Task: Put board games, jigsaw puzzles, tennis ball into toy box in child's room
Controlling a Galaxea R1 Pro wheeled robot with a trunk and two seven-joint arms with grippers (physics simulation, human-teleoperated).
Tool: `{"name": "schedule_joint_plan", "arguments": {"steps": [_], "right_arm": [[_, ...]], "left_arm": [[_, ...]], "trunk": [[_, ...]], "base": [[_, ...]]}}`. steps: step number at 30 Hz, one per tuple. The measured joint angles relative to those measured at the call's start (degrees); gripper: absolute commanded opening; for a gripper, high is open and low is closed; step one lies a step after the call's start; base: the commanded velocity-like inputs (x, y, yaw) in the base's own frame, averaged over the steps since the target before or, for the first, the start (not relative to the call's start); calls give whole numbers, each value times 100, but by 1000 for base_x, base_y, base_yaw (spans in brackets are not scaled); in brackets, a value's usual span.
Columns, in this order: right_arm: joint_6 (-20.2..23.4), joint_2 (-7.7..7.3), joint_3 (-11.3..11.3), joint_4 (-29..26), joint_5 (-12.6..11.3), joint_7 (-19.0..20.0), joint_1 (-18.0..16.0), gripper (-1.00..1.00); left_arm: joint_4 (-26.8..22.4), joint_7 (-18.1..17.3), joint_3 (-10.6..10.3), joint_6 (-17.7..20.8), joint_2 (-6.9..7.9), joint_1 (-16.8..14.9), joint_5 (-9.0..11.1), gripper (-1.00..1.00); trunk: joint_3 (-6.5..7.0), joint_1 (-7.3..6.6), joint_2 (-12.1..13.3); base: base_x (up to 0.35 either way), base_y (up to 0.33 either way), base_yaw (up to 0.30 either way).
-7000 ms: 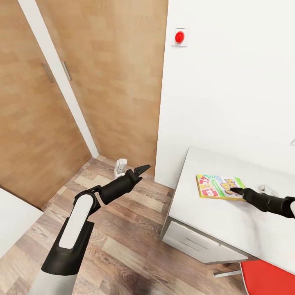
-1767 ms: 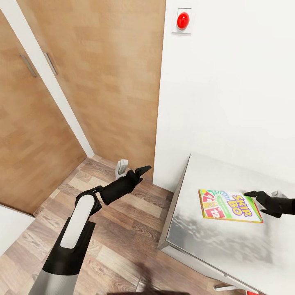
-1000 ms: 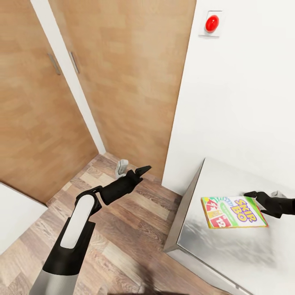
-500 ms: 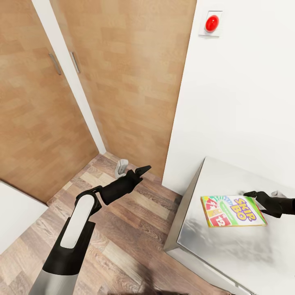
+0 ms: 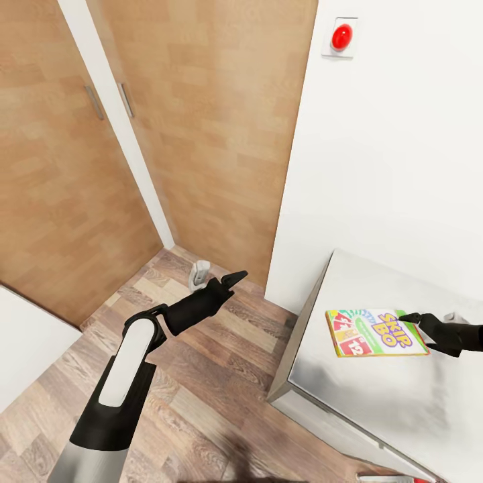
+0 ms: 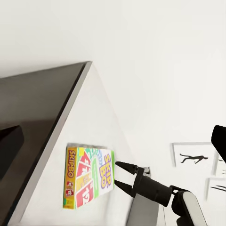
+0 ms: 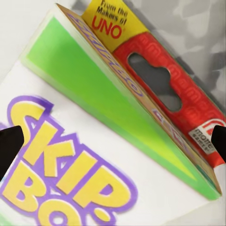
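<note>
- The right gripper (image 5: pixel 409 322) has its two dark fingers spread either side of the near edge of the Skip-Bo box (image 5: pixel 376 333); whether the pads actually press the card I cannot tell, since the left wrist view shows the tips parted and just at the box's edge.
- Ahead of those fingers the box sits flat, over the table (image 5: pixel 376 396) near its corner by the white wall (image 5: pixel 402 168); whether it rests on the top or is lifted slightly is not clear.
- The box looks like thin printed cardboard: light, fairly stiff, with a glossy face that is probably slippery. A pinch across its thin edge, top and bottom faces between the pads, seems the sensible hold; too hard a squeeze would likely dent it.
- The right wrist view gives the close detail: the red hang-tab strip with its slot, the yellow "UNO" panel, the green side.
- The left wrist view shows the box (image 6: pixel 89 176) side-on with the right gripper (image 6: pixel 121 175) at its edge.
- The left gripper (image 5: pixel 236 277), far off over the wood floor (image 5: pixel 201 402), has its fingers wide open and carries nothing.
</note>
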Motion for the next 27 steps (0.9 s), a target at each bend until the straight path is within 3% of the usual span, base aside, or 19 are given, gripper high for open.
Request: {"name": "schedule_joint_plan", "arguments": {"steps": [16, 27], "right_arm": [[0, 8, -1, 0, 24, 0, -3, 100], [1, 9, 0, 1, 57, -1, -5, 100]], "left_arm": [[-1, -7, 0, 0, 0, 4, 0, 100], [-3, -14, 2, 0, 1, 5, 2, 100]], "trunk": [[0, -1, -1], [0, -1, -1]], "base": [[-7, 0, 6], [0, 0, 168]]}}
